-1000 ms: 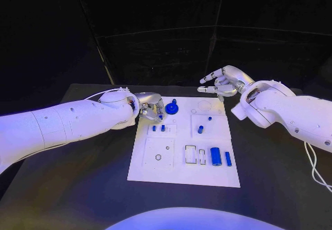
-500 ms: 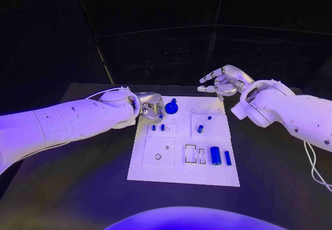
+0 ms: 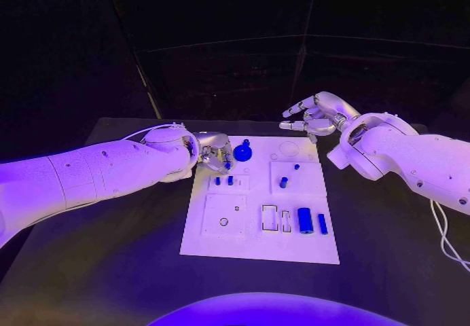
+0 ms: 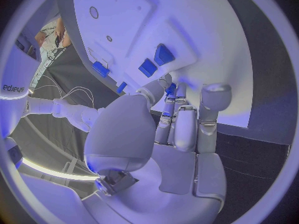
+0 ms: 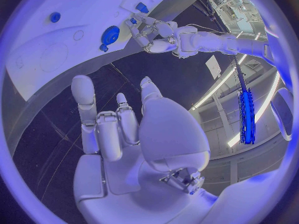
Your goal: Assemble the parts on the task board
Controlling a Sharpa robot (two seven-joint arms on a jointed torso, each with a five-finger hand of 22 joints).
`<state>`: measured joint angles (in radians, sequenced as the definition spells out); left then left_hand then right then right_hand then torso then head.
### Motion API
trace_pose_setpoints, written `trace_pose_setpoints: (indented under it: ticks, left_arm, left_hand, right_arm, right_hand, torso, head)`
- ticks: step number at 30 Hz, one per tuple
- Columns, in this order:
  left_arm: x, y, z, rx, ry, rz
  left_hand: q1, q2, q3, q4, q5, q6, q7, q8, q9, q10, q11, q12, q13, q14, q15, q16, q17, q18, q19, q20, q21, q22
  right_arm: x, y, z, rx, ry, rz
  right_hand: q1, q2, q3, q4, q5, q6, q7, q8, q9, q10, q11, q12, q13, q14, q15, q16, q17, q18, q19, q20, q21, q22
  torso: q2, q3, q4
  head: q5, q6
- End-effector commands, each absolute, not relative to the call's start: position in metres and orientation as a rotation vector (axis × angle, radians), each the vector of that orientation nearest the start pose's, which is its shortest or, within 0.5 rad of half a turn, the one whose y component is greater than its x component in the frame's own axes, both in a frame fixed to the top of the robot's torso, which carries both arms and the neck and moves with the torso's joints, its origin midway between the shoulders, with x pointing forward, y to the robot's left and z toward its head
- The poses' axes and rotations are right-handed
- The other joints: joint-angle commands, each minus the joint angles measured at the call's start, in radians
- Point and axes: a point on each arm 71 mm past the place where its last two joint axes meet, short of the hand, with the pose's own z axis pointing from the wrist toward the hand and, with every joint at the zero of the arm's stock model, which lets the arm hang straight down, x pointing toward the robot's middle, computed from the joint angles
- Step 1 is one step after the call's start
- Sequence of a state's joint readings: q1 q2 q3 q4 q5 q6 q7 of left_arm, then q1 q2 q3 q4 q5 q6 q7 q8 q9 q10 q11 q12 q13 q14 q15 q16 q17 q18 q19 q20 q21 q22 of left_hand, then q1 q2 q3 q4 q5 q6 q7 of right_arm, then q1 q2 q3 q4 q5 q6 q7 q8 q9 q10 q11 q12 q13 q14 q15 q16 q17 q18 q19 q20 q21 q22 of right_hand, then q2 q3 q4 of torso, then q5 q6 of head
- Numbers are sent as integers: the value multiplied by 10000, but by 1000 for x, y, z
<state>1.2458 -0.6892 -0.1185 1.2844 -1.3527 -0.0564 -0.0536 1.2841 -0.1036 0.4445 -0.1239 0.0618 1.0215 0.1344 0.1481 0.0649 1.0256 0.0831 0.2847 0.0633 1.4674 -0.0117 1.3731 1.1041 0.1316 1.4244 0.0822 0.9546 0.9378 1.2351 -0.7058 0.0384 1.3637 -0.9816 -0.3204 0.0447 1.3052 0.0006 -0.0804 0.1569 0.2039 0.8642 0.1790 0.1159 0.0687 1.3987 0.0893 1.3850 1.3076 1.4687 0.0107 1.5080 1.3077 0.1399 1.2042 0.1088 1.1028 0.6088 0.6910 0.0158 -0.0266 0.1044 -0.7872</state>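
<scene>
Assembly partial: several blue parts (image 3: pixel 305 221) stand seated on the task board (image 3: pixel 259 250), left hand (image 3: pixel 214 153) fingers pinching one at its far-left corner, right hand (image 3: pixel 315 114) spread, empty

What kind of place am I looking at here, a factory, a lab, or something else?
Most likely a robotics lab or demo booth, not a factory line. A white task board with small blue parts lies on a black table against dark drapes, and the right wrist view catches ceiling strip lights and shelving overhead.
</scene>
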Motion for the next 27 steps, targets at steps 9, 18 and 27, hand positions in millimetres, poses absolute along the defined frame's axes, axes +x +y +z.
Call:
trace_pose_setpoints:
  ticks: [9, 18, 27]
  left_arm:
    - [520, 191, -220, 1949, 19601, -5974]
    - [520, 200, -217, 1694, 19278, -5860]
    - [526, 231, -204, 538, 18576, -6080]
  left_hand:
    - [105, -184, -210, 23, -48, -594, -16, -451, -7, -759, 192, -411, -5, 133, 195, -68, -138, 14, -115, 172, -237, -176]
    - [299, -208, -584, -2, -43, -1274, -164, -832, -12, -1565, 344, -661, -2, 92, 310, -125, -313, 54, -151, 278, -442, -342]
    - [481, -7, -697, 28, -36, -751, 85, -562, 78, -1126, 252, -223, 93, 54, 250, -192, -484, 116, -179, 272, -640, -508]
  right_arm:
    - [529, -178, -146, 2387, 16051, 9939]
    - [533, -186, -149, 2566, 16218, 9632]
    - [535, -207, -153, 2304, 16748, 8746]
  right_hand:
    - [42, 96, -42, 8, 64, -74, -16, -55, -11, -93, -8, -55, 86, 684, -30, -45, 1104, 207, -78, 14, -81, -42]
    - [157, 154, -180, 36, 46, -209, 1, -119, -14, -1649, -2, -1837, -2053, 607, -17, -207, 816, 304, -332, 16, -441, -648]
    - [1775, 568, 623, -626, 799, 248, -125, 247, 62, -4390, -167, -6479, -6415, 327, -199, -916, -331, 466, -770, -137, -1239, -1828]
  torso:
    - [0, 1, 0]
    - [-4, -13, 13]
    - [5, -15, 28]
  head:
    - [-3, 3]
    - [-30, 21]
    - [-70, 72]
